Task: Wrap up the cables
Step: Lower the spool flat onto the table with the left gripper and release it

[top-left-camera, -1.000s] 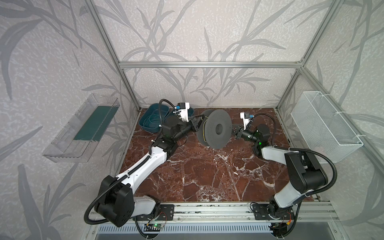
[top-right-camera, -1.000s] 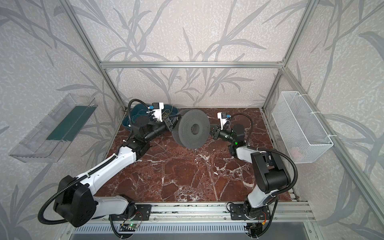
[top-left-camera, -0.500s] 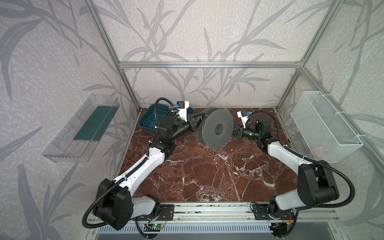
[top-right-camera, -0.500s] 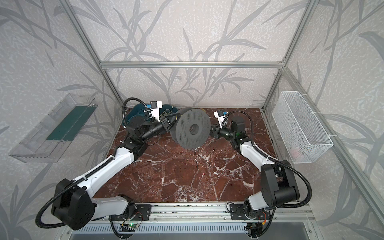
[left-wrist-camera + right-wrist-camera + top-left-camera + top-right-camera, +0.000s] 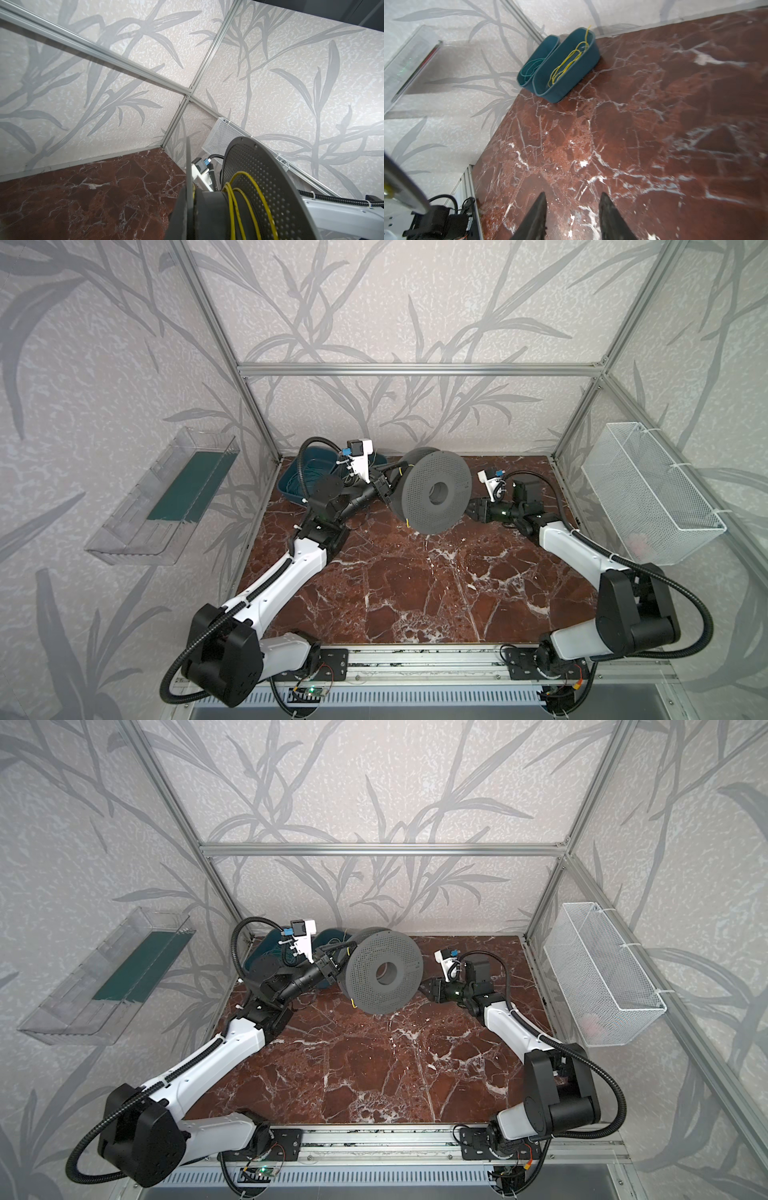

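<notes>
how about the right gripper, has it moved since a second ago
yes, a little: the right gripper sits as far from the wire basket as before, beside the spool; but it dropped slightly and turned as its jaws opened

The spool [image 5: 432, 491] is at the worktop's [image 5: 415, 593] back, bins [image 5: 577, 76] cornered to its left, cables [image 5: 229, 192] around its hub

Grey perforated spool [image 5: 415, 508] up on edge near the marble table's [image 5: 415, 593] back middle, two teal bins [image 5: 566, 83] in its back left corner; white mesh basket [image 5: 648, 497] on the right wall, clear tray [image 5: 137, 522] on the left.
</notes>
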You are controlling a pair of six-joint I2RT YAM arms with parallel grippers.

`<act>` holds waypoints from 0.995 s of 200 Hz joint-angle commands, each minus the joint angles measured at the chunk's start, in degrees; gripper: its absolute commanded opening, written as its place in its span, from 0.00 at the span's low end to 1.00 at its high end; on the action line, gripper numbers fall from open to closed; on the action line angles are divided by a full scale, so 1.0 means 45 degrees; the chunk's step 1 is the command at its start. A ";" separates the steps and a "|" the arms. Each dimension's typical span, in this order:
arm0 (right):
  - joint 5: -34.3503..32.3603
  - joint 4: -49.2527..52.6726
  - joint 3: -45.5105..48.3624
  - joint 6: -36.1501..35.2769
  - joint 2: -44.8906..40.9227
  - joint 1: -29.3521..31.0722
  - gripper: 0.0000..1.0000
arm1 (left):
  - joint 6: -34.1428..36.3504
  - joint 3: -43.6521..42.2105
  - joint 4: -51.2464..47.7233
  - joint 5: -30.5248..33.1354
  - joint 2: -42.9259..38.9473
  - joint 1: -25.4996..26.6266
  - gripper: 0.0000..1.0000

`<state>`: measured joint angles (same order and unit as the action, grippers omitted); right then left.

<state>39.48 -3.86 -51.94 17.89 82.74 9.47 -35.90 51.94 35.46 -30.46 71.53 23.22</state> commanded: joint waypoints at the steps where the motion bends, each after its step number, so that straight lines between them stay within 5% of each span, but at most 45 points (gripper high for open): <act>1: -0.1687 0.0757 0.0240 0.1198 -0.1461 -0.0643 0.45 | -0.0662 -0.0581 0.1249 0.0441 -0.0278 -0.0158 0.00; 18: -0.2950 0.1647 0.0493 0.1688 -0.2360 -0.1014 0.48 | -0.1271 -0.1242 0.1637 0.0176 0.0009 -0.0161 0.00; 58: -0.3101 0.2302 0.1381 0.2178 -0.3770 -0.1402 0.59 | -0.2710 -0.3051 0.3902 -0.0949 0.1396 -0.0152 0.00; 94: -0.2589 0.1979 0.2323 0.2708 -0.4306 -0.1402 0.60 | -0.2271 -0.4059 0.5191 0.0408 0.2625 -0.0012 0.00; 132: -0.2341 0.0041 0.4307 0.3980 -0.5617 -0.1397 0.60 | -0.3193 -0.5040 1.0080 0.2340 0.5437 0.0110 0.00; 199: -0.2329 0.0740 0.4649 0.3656 -0.7039 -0.1402 0.63 | -0.3366 -0.4401 1.0149 0.3265 0.7631 0.0372 0.00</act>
<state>28.16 -0.16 -30.22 34.48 52.10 3.31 -48.60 30.06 73.73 -18.04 103.24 24.60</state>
